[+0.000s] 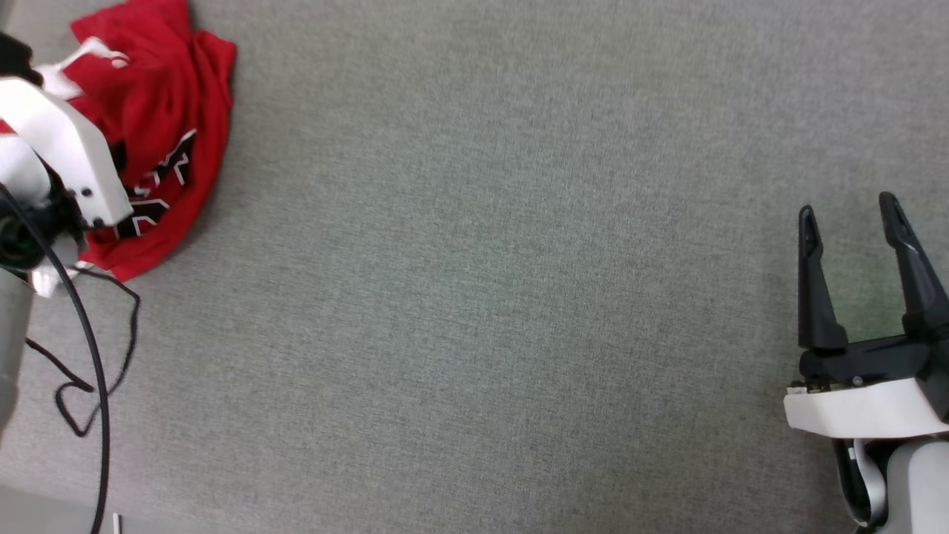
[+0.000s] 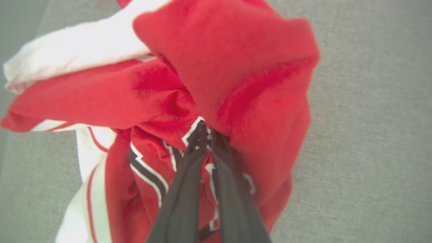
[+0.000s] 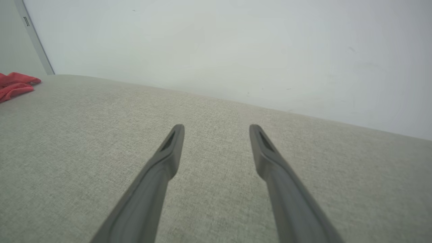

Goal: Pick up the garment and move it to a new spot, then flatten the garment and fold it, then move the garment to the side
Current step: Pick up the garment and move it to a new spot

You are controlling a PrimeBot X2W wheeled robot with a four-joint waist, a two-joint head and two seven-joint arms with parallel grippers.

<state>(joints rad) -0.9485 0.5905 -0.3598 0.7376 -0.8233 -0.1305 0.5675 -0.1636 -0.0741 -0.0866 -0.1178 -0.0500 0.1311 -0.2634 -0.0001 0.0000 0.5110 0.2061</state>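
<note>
The garment (image 1: 170, 96) is a crumpled red jersey with white sleeves and black white-outlined lettering, bunched at the far left of the grey surface. My left arm's white wrist covers part of it in the head view. In the left wrist view my left gripper (image 2: 206, 130) is shut, its dark fingertips pinched into a red fold of the garment (image 2: 236, 67) beside the lettering. My right gripper (image 1: 849, 211) rests open at the right, well away from it, with nothing between its fingers. The right wrist view shows the same open right gripper (image 3: 216, 130) and a red edge of the garment (image 3: 13, 86) far left.
A grey fabric-covered surface (image 1: 482, 297) spreads wide between the two arms. A loose black cable (image 1: 96, 356) loops on it at the lower left, below the garment. A pale wall (image 3: 219, 44) rises behind the surface's far edge.
</note>
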